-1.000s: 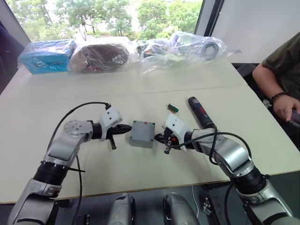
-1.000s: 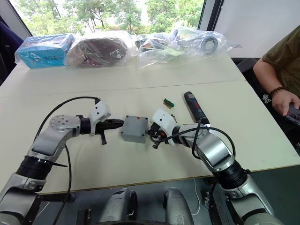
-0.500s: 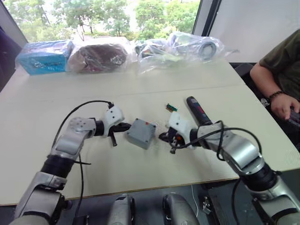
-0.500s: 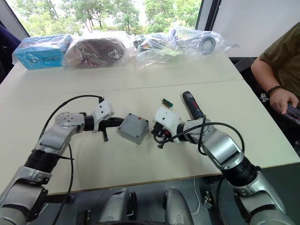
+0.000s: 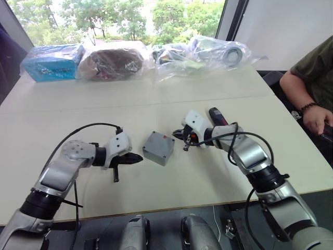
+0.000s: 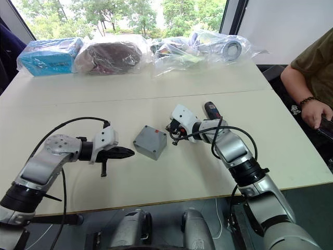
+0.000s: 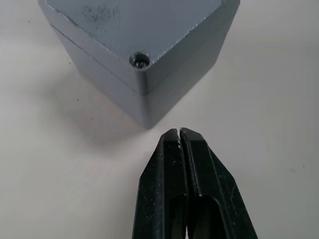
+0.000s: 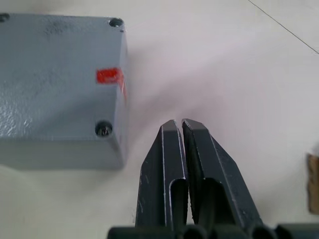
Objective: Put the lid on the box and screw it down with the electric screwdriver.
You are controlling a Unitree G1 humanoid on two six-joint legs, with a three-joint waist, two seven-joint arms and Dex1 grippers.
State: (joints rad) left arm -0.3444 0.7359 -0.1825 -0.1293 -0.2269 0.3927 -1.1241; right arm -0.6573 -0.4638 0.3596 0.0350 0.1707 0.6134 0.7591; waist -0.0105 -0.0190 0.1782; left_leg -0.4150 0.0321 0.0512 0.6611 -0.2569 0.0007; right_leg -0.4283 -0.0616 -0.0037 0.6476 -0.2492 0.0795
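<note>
The grey box (image 5: 158, 150) sits mid-table, turned corner-on, with the lid (image 7: 114, 20) on top of it; a seam runs between them. The lid carries a red mark (image 8: 109, 75) and a screw head shows in one corner hole (image 7: 139, 60). My left gripper (image 5: 136, 159) is shut, its tips a short gap from the box's left corner. Just right of the box and slightly beyond it, my right gripper (image 5: 177, 135) is shut and touches nothing. The black electric screwdriver (image 5: 216, 115) lies behind my right wrist, partly hidden by it.
Clear plastic bags (image 5: 208, 52) and a blue packet (image 5: 52, 62) line the table's far edge. A person's arm and hand (image 5: 312, 112) rest at the right side of the table. A small brownish piece (image 8: 313, 184) lies close to my right gripper.
Both grippers have drawn away from the box. The left one pulled back toward the near left; the right one moved to the far side, toward the screwdriver. The box has turned corner-on.
</note>
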